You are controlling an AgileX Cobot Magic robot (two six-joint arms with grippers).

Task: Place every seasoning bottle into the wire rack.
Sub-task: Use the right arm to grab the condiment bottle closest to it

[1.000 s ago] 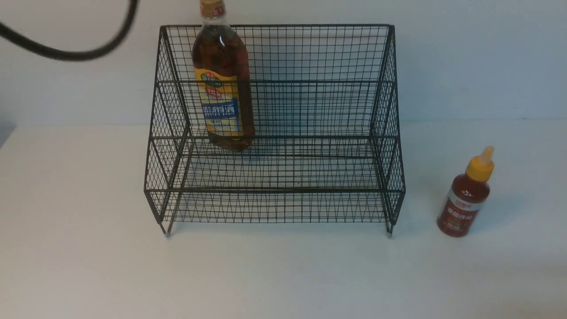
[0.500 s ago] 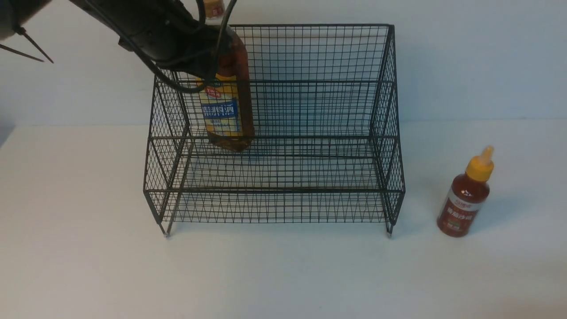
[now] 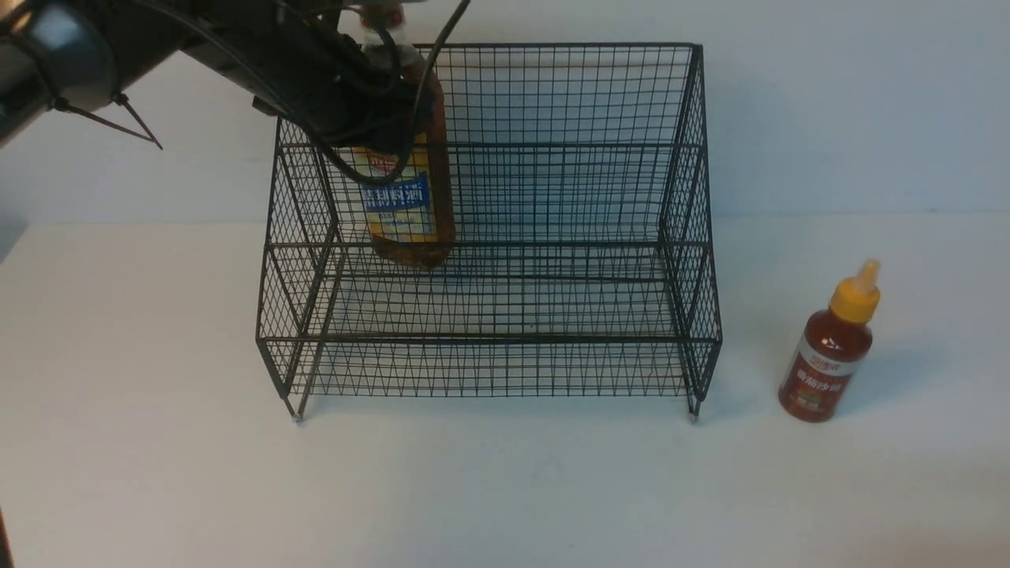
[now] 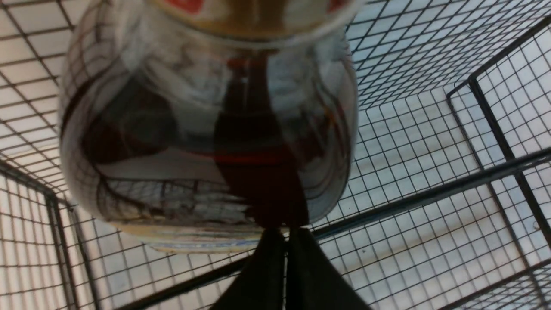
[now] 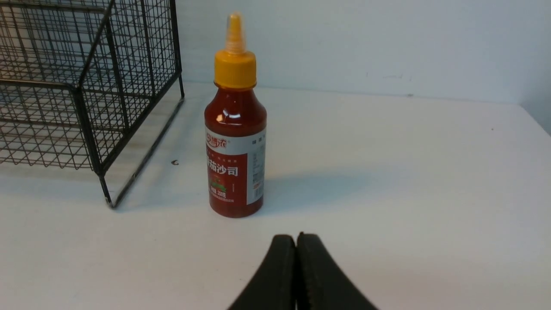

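The tall seasoning bottle [image 3: 406, 213] of amber liquid stands in the black wire rack [image 3: 552, 339], towards its left end. My left arm [image 3: 316, 71] reaches in from the upper left and covers the bottle's shoulder. In the left wrist view my left gripper [image 4: 285, 234] is shut, empty, with its tips right at the bottle's rounded glass [image 4: 206, 129]. The small red sauce bottle [image 3: 828, 355] stands upright on the table to the right of the rack. My right gripper [image 5: 296, 239] is shut and empty, low over the table a short way from the red bottle [image 5: 236, 142].
The white table [image 3: 505, 489] stretches in front of the rack and on both sides. A pale wall rises close behind the rack. The rack's right front corner and foot [image 5: 101, 172] stand beside the red bottle.
My left arm has come into the front view from the upper left and moved down onto the tall bottle's upper part. Both bottles and the rack stay where they were.
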